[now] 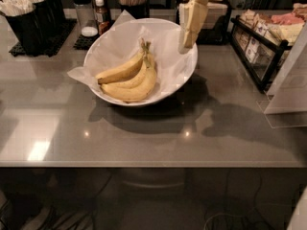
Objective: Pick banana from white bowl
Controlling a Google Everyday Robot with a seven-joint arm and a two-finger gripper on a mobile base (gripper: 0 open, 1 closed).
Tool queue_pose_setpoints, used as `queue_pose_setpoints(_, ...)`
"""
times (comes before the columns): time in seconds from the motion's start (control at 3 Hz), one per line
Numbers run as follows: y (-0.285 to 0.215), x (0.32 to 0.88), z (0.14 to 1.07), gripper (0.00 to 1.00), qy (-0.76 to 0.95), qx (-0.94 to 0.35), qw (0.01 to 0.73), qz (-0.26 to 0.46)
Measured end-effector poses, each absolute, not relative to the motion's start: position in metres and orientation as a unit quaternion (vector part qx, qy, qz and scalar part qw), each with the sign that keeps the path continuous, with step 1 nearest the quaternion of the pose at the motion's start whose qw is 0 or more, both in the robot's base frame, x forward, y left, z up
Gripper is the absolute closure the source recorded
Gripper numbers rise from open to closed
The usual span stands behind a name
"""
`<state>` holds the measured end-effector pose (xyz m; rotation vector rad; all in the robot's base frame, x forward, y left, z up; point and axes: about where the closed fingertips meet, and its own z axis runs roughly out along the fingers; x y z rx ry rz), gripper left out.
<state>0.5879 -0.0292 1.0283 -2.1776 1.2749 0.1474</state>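
The white bowl (189,73), lined with crinkled white paper, stands at the back middle of the grey counter. A yellow banana (120,71) with a dark tip at its left end lies on top in the bowl. Two more bananas (136,87), joined at greenish stems, lie just beneath it and touch it. My cream-coloured gripper (191,25) hangs from above over the bowl's back right rim, to the right of the bananas and apart from them. It holds nothing that I can see.
Black holders with white utensils (26,13), a shaker (85,13) and a sauce bottle (101,14) stand behind the bowl on the left. A black wire rack of packets (268,37) and a clear sign stand (288,85) are on the right.
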Motion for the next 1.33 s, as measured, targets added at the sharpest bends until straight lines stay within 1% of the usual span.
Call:
queue_pose_setpoints(0.33,0.002,0.611,0.999,0.0,0.445,-0.831,0.316,0.108)
queue_pose_setpoints(0.67,0.005,0.62,0.992,0.18,0.448,-0.827,0.32,0.111)
queue_pose_setpoints(1.0,0.007,0.623,0.993,0.26,0.451,-0.825,0.323,0.106)
queue_pose_setpoints(1.33,0.034,0.635,0.984,0.17,0.429,-0.834,0.328,0.113)
